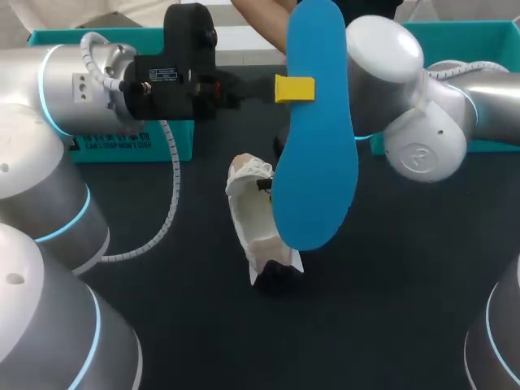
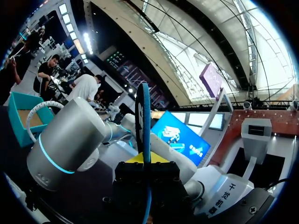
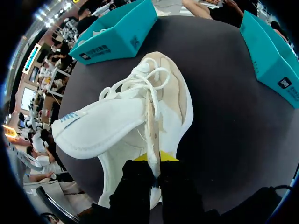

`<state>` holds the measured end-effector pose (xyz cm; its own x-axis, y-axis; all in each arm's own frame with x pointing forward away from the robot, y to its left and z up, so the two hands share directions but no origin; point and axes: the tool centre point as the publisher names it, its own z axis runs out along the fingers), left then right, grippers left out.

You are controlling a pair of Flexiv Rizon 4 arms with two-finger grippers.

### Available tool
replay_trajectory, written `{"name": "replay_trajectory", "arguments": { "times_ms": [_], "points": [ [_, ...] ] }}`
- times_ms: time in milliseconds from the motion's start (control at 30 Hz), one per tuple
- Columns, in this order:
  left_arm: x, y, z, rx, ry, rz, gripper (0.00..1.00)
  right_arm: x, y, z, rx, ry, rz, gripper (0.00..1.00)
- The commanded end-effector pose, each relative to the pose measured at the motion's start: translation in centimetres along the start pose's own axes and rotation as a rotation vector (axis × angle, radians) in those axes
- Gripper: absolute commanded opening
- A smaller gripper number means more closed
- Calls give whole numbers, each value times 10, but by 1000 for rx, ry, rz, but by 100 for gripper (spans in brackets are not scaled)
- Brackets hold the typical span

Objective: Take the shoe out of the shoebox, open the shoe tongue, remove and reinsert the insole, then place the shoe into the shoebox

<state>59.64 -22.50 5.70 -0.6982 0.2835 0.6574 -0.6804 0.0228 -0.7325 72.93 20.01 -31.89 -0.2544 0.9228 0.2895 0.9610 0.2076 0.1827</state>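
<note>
A long blue insole (image 1: 313, 122) hangs upright above the table, and my left gripper (image 1: 294, 88) is shut on its edge. In the left wrist view the insole (image 2: 143, 116) shows edge-on between that gripper's (image 2: 148, 163) fingers. Below it a white lace-up shoe (image 1: 256, 223) lies on the black table. My right gripper (image 3: 154, 164) is shut on the rim of the shoe (image 3: 126, 121) at its opening, with the tongue and loose laces ahead of it. In the head view the insole hides the right gripper.
A teal shoebox (image 1: 175, 142) stands at the back left and another teal box (image 1: 479, 36) at the back right; both also show in the right wrist view as the box (image 3: 117, 37) and the box (image 3: 275, 60). Dark table (image 1: 390, 276) surrounds the shoe.
</note>
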Motion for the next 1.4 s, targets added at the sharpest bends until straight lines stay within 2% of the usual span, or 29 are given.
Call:
{"name": "replay_trajectory", "arguments": {
  "times_ms": [33, 167, 467, 700, 1200, 1233, 1267, 1400],
  "points": [
    [0, 1, 0, 0, -1, 0, 0, 0, -10, 5, -102, 3, 20, 0],
    [0, 1, 0, 0, -1, 0, 0, -3, -14, 9, -130, 9, 90, 0],
    [0, 1, 0, 0, -1, 0, 0, -3, -12, 16, -143, 36, 70, 0],
    [0, 1, 0, 0, -1, 0, 0, -1, -12, 24, -127, 44, 61, 0],
    [0, 1, 0, 0, -1, 0, 0, -11, -20, 48, -73, 103, 99, 0],
    [0, 1, 0, 0, -1, 0, 0, -11, -20, 47, -62, 88, 85, 36],
    [0, 1, 0, 0, -1, 0, 0, -10, -20, 45, -58, 87, 89, 100],
    [0, 1, 0, 0, -1, 0, 0, -7, -21, 31, -60, 117, 121, 100]
  ]
}}
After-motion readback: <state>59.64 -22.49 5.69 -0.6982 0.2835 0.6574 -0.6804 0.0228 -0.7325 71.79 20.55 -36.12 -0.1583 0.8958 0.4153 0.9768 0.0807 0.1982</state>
